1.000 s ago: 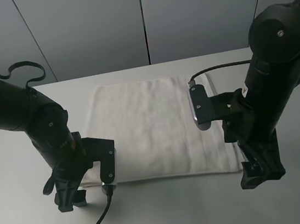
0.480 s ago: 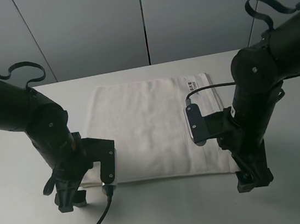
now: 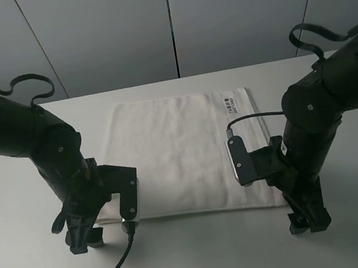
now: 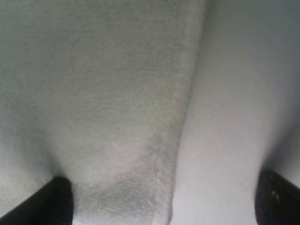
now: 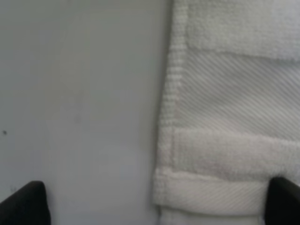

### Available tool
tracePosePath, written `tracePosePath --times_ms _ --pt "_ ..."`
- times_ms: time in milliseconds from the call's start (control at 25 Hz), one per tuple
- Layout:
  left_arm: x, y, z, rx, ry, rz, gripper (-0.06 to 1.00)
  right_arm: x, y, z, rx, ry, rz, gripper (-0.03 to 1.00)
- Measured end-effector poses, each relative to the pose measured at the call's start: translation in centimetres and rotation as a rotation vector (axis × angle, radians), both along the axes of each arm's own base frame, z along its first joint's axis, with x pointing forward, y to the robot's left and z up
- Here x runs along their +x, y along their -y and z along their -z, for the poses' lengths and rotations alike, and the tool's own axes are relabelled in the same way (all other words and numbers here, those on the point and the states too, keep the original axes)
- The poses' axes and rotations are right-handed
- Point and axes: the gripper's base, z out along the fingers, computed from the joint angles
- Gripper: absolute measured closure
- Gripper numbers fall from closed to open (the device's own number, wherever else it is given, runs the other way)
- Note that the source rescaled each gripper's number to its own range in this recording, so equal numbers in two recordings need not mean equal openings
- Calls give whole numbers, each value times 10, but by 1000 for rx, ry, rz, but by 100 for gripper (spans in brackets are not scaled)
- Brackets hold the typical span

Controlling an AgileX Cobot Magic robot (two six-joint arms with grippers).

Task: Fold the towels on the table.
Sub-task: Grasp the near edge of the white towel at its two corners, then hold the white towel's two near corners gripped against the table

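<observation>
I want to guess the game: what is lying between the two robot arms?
A white towel, spread flat on the table, seen in the exterior high view.

Arms both bent downward; left gripper [image 3: 82,238] at 7 o'clock, right gripper [image 3: 308,221] at 5 o'clock, each with fingers [image 5: 23,204] spread wide apart.

The only print in view was a small white label [image 3: 230,105] on the towel [image 3: 175,154], close to its far right corner (a few short stacked lines, seen only from the high camera). Its characters were too small to read.
</observation>
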Motion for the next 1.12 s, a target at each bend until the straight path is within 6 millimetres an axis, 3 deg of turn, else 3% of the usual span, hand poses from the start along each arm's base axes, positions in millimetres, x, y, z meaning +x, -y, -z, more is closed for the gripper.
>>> tracePosePath --times_ms 200,320,400,520,600,1120 --pt "0 0 0 1 -1 -6 -5 1 0 1 3 8 11 -3" --pt "0 0 0 -1 1 -13 -5 3 -1 1 14 27 21 10" --pt "0 0 0 0 1 -13 -5 5 -2 2 24 49 19 30" --pt "0 0 0 0 1 -13 -5 7 -4 2 40 77 27 74" --pt "0 0 0 0 1 -14 -5 8 -4 2 42 81 35 96" --pt "1 0 0 -4 7 -14 -5 8 -4 2 44 81 82 97"
